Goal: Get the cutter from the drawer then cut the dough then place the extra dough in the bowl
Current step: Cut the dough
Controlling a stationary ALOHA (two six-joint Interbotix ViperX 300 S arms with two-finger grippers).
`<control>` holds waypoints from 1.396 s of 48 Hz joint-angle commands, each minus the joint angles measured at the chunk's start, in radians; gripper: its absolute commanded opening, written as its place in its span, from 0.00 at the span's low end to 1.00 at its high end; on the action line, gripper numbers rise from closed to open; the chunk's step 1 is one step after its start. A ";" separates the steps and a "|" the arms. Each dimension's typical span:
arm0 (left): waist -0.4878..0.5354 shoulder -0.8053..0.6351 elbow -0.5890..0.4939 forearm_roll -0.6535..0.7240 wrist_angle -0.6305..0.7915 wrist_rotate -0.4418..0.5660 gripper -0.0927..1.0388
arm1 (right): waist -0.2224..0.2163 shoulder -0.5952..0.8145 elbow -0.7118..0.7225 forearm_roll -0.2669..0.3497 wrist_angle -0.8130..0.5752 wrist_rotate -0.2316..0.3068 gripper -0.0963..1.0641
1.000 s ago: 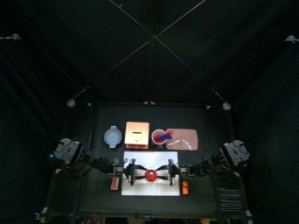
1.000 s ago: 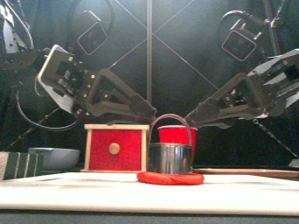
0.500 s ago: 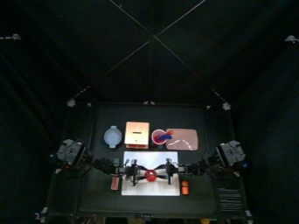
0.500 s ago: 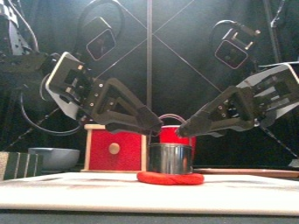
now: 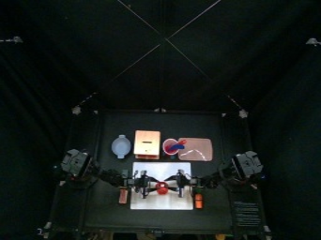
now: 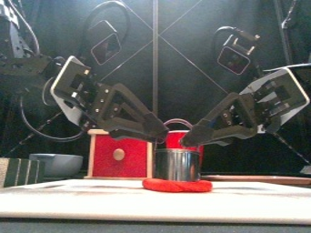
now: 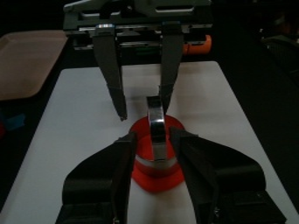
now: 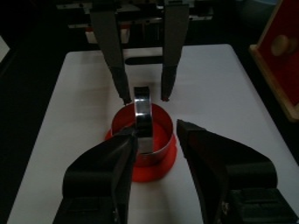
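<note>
On dough (image 6: 177, 186) | cutter (image 6: 177, 165) | between left pincer (image 7: 156, 144), right pincer (image 8: 152, 138) | both spread

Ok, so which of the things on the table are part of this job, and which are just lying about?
Part of the job: cutter, dough, white board, wooden box, bowl.

Lying about: red cup, pink tray.
</note>
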 commanded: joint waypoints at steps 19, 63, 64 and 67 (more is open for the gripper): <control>0.002 -0.009 -0.026 0.000 0.040 0.003 0.75 | 0.005 -0.020 -0.014 -0.020 0.015 -0.003 0.64; -0.005 0.021 -0.017 -0.018 0.094 0.025 0.61 | 0.000 0.005 -0.029 -0.031 0.078 0.006 0.45; -0.005 0.023 -0.018 -0.021 0.095 0.025 0.61 | 0.002 0.009 -0.032 -0.031 0.080 0.006 0.45; -0.005 0.031 -0.018 -0.031 0.098 0.025 0.61 | 0.000 0.020 -0.034 -0.029 0.083 0.011 0.45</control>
